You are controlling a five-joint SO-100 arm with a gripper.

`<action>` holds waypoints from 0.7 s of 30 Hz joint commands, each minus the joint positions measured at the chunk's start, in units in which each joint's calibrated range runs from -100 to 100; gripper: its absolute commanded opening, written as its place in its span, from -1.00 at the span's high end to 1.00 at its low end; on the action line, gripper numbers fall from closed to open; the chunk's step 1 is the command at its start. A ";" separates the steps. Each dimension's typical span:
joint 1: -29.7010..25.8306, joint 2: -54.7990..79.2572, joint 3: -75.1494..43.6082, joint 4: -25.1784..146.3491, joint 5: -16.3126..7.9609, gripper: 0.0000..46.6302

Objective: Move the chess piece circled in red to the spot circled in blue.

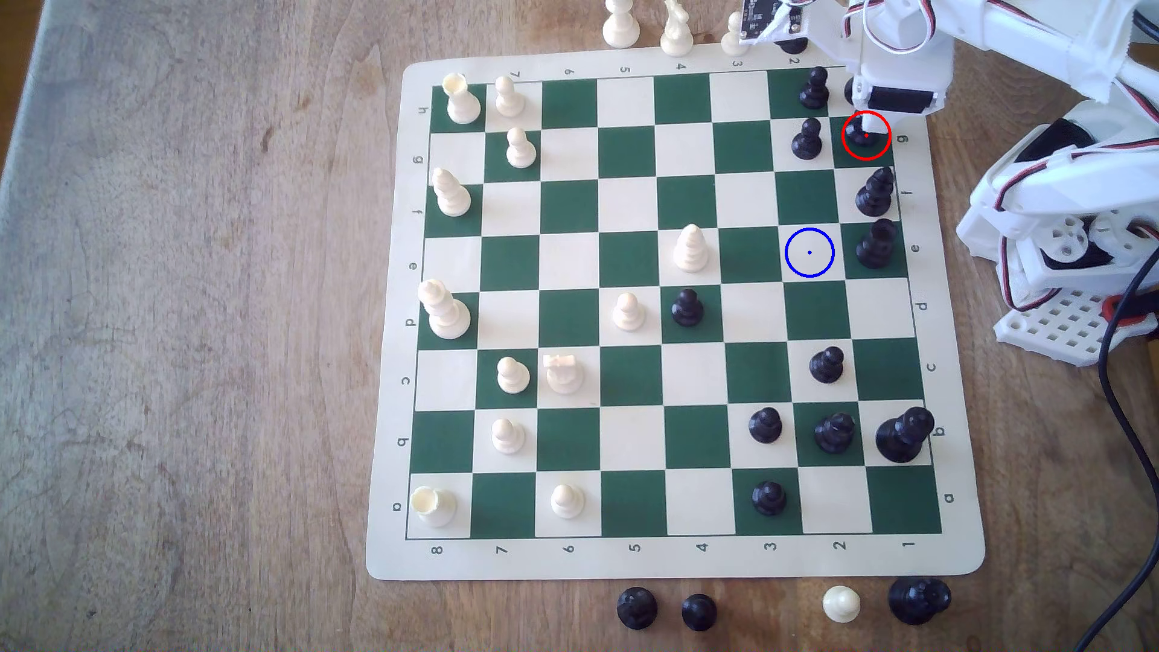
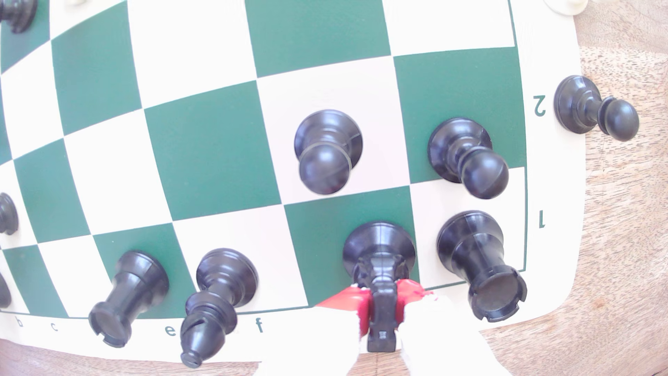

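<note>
Because the chess piece (image 2: 379,253) looks light, rigid and glossy-slick, the gripper (image 2: 381,307) pinches its notched head; it stands on the red-ringed green square, near the spot (image 1: 809,252).

the gripper (image 1: 868,122) hangs over the knight (image 1: 858,133) on the red-ringed green square at the mat's (image 1: 389,313) far right corner; the blue-ringed cream spot (image 1: 809,252) lies bare nearby.

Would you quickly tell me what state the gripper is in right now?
Gripper: shut on the chess piece, its red-padded fingers pressing either side of the horse-head top; the base sits on the red-ringed green square.
</note>
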 commanded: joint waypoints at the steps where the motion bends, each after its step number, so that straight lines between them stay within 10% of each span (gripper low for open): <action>1: -0.81 -0.63 -0.77 0.59 -0.15 0.99; 21: -3.32 -7.68 -24.34 23.77 -2.05 0.99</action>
